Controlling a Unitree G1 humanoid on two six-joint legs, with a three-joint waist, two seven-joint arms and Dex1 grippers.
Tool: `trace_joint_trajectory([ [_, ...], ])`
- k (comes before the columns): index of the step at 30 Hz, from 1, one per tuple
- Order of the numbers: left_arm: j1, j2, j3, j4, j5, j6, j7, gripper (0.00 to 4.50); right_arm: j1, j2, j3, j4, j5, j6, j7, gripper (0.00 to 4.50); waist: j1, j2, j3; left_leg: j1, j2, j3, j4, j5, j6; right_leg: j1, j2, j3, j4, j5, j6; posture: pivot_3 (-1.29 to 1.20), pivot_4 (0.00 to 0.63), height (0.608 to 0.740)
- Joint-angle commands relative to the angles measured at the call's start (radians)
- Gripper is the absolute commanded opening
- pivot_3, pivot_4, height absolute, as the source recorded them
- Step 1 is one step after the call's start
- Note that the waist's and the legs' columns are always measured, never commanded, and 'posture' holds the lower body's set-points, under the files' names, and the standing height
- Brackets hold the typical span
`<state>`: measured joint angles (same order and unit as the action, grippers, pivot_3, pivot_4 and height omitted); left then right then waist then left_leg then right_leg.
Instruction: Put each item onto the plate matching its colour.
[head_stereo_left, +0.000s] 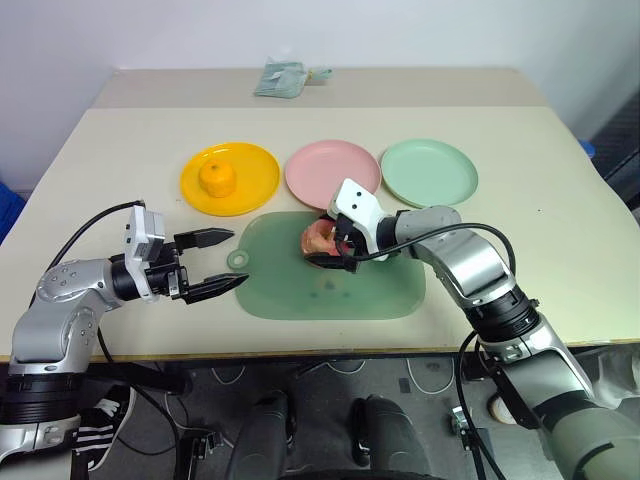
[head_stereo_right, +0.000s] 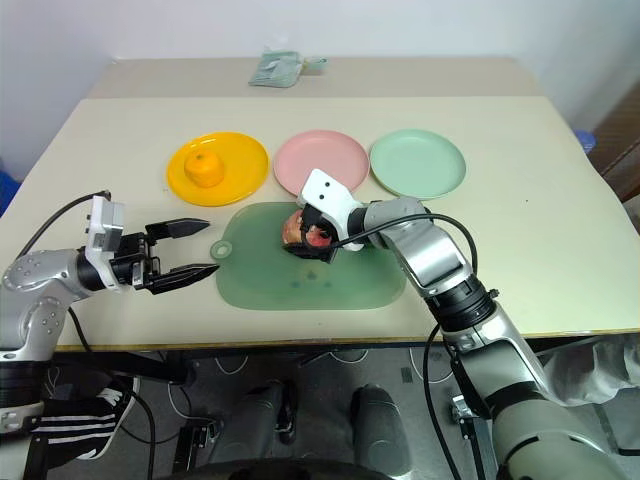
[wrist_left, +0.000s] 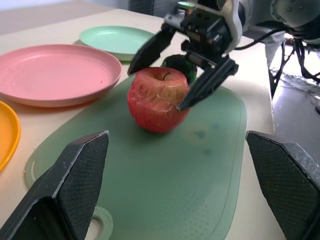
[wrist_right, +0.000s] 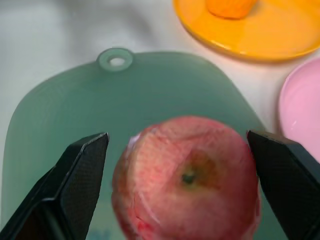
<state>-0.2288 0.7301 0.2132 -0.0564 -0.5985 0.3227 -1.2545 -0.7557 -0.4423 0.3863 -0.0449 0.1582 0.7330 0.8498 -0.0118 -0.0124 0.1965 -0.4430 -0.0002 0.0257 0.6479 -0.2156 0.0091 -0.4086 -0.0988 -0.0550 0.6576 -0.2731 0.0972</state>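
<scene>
Grippers hang over the near half of a beige table (head_stereo_left: 560, 180), both with their black fingers spread wide. Left gripper (head_stereo_left: 218, 262) hovers level just off the left edge of a translucent green board (head_stereo_left: 380, 290), holding nothing, its tips close to the board's ring-shaped handle hole (head_stereo_left: 238, 260). Right gripper (wrist_left: 182, 72) tilts down over the board's far side, one finger on each side of the pinkish-red apple (wrist_left: 157, 100), which sits upright on the board; whether the fingertips (wrist_left: 207, 85) touch the fruit cannot be told. A dark green ball (wrist_left: 181, 66) rests on the board just to the right of the apple, largely hidden by the gripper. Beyond the board, three round plates stand in a row: the yellow-orange plate (head_stereo_left: 255, 180) on the left with the orange fruit (head_stereo_left: 216, 178) on it, the pale pink plate (head_stereo_left: 325, 165) in the middle, the mint green plate (head_stereo_left: 430, 170) on the right. A crumpled greenish bag (head_stereo_left: 280, 78) lies at the far edge.
</scene>
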Motion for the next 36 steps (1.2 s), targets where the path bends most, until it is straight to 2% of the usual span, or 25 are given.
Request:
trace_joint_trajectory([
  [1,0.010,0.004,0.016,-0.039,-0.013,-0.011,0.009,4.46,0.011,-0.003,0.015,-0.042,-0.011,0.004,0.008,4.50,-0.001,0.000,0.000,0.000,0.000,0.000,0.000,0.000,0.000,0.000,0.000,0.000,0.000,0.000,0.000,0.00,0.150,0.740],
  [5,0.020,0.002,0.013,-0.051,-0.015,-0.008,0.018,4.46,0.016,0.002,0.013,-0.043,-0.014,0.005,0.006,4.50,-0.001,0.000,0.000,0.000,0.000,0.000,0.000,0.000,0.000,0.000,0.000,0.000,0.000,0.000,0.000,0.00,0.150,0.740],
  [6,0.020,0.002,0.013,-0.051,-0.015,-0.007,0.020,4.50,0.016,0.003,0.009,-0.042,-0.009,0.009,0.010,3.95,-0.001,0.000,0.000,0.000,0.000,0.000,0.000,0.000,0.000,0.000,0.000,0.000,0.000,0.000,0.000,0.00,0.150,0.740],
  [8,0.018,0.003,0.014,-0.046,-0.011,-0.012,0.024,4.50,0.016,0.004,0.004,-0.044,-0.009,0.006,0.011,3.37,0.000,0.000,0.000,0.000,0.000,0.000,0.000,0.000,0.000,0.000,0.000,0.000,0.000,0.000,0.000,0.00,0.150,0.740],
  [9,0.013,0.001,0.018,-0.039,-0.008,-0.016,0.031,4.50,0.015,0.006,-0.002,-0.048,-0.005,0.007,0.010,3.25,-0.001,0.000,0.000,0.000,0.000,0.000,0.000,0.000,0.000,0.000,0.000,0.000,0.000,0.000,0.000,0.00,0.150,0.740],
  [15,-0.030,-0.027,0.035,-0.012,-0.017,0.021,0.136,4.50,-0.107,0.131,-0.193,0.008,0.076,-0.004,-0.107,3.25,-0.004,0.000,0.000,0.000,0.000,0.000,0.000,0.000,0.000,0.000,0.000,0.000,0.000,0.000,0.000,0.00,0.150,0.740],
  [21,-0.044,-0.075,-0.002,0.037,0.122,-0.116,0.248,4.50,-0.293,0.230,-0.270,0.400,-0.025,-0.252,-0.320,3.25,0.001,0.000,0.000,0.000,0.000,0.000,-0.001,0.000,0.000,-0.001,0.000,0.000,0.000,0.000,0.000,0.00,0.150,0.740],
  [25,-0.065,-0.097,-0.002,0.078,0.152,-0.142,0.290,4.50,-0.418,0.317,-0.275,0.796,-0.093,-0.444,-0.440,3.25,-0.007,0.000,0.000,0.000,0.000,0.001,-0.001,0.000,-0.001,-0.001,0.000,0.000,0.000,0.001,-0.001,0.00,0.150,0.740],
  [30,-0.031,-0.113,0.006,0.041,0.175,-0.181,0.328,4.50,-0.492,0.362,-0.271,1.101,-0.153,-0.630,-0.457,3.25,-0.010,0.001,0.000,-0.001,0.000,0.002,-0.003,0.000,-0.001,-0.002,0.001,0.001,0.000,0.001,-0.001,0.00,0.150,0.740],
  [34,0.018,-0.099,0.022,-0.017,0.143,-0.153,0.327,4.50,-0.495,0.359,-0.282,1.186,-0.170,-0.685,-0.415,3.25,-0.010,0.001,0.000,-0.001,0.000,0.002,-0.004,0.000,-0.001,-0.002,0.000,0.001,-0.002,0.001,-0.001,0.00,0.150,0.740],
  [36,0.042,-0.099,0.027,-0.054,0.127,-0.140,0.328,4.50,-0.495,0.352,-0.305,1.187,-0.155,-0.698,-0.382,4.28,-0.010,0.001,0.000,-0.001,0.000,0.002,-0.004,0.000,-0.001,-0.002,0.001,0.001,-0.002,0.001,-0.001,0.00,0.150,0.740],
])
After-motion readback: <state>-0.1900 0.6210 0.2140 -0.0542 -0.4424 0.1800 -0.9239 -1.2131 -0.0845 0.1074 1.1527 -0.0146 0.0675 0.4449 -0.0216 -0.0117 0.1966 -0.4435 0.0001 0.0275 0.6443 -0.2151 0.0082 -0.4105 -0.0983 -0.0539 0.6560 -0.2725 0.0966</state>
